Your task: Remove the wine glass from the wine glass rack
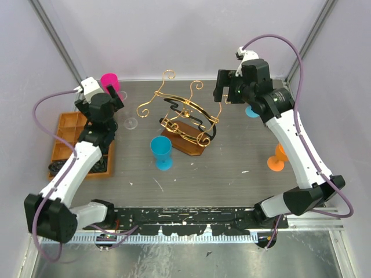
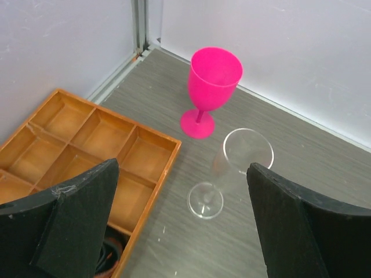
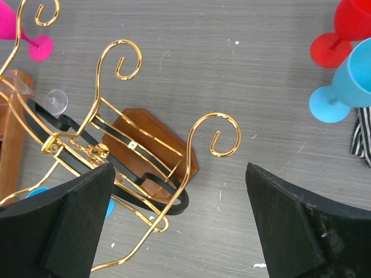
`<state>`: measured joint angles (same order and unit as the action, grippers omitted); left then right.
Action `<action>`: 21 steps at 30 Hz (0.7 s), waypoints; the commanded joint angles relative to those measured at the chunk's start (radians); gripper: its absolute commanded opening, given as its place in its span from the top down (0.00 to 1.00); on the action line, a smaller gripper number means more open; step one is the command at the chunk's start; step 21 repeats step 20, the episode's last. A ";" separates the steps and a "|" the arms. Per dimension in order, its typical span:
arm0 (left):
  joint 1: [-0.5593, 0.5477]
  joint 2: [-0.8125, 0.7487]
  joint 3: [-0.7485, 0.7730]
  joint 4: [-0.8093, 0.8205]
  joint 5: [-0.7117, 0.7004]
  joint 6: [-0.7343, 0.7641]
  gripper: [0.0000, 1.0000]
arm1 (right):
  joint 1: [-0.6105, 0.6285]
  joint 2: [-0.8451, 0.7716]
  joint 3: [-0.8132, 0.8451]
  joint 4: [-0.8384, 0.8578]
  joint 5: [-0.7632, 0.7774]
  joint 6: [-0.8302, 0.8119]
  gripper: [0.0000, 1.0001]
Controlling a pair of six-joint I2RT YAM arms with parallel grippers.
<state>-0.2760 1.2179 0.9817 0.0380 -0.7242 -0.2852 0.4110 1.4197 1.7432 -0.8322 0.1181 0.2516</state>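
already the clear wine glass (image 2: pixel 240 159) stands upright on the desk (image 1: pixel 232 168), left of the wine glass rack (image 1: pixel 184 120) and free of its wire. the left jaws hang spread and empty above the glass, and the right jaws gape empty over the rack. it looks thin, light, slick and breakable, so pinch the stem gently.

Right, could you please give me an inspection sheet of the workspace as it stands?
Surface: grey wood-grain table, few white flecks.
Job's things: clear wine glass upright on table, off the gold wine glass rack.
Clutter: pink goblet, two blue goblets, orange goblet, red goblet, orange compartment tray.
Grippers: left gripper open near the wine glass, not holding; right gripper open near the rack.
Cables: purple cables loop along both arms.
Surroundings: pale walls, metal frame posts.
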 commanded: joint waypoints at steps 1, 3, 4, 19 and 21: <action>-0.001 -0.117 0.057 -0.275 0.083 -0.112 0.02 | -0.004 -0.006 0.012 0.034 -0.064 0.044 0.00; 0.000 -0.166 0.078 -0.362 0.115 -0.137 0.02 | -0.005 -0.008 0.002 0.049 -0.064 0.046 0.00; -0.001 -0.188 0.093 -0.397 0.131 -0.148 0.02 | -0.006 -0.008 0.001 0.054 -0.060 0.045 0.00; -0.001 -0.157 0.511 -0.995 0.423 -0.220 0.02 | -0.040 0.017 0.032 0.056 -0.069 0.032 0.00; -0.001 -0.157 0.513 -0.999 0.434 -0.220 0.02 | -0.042 0.018 0.032 0.054 -0.067 0.030 0.00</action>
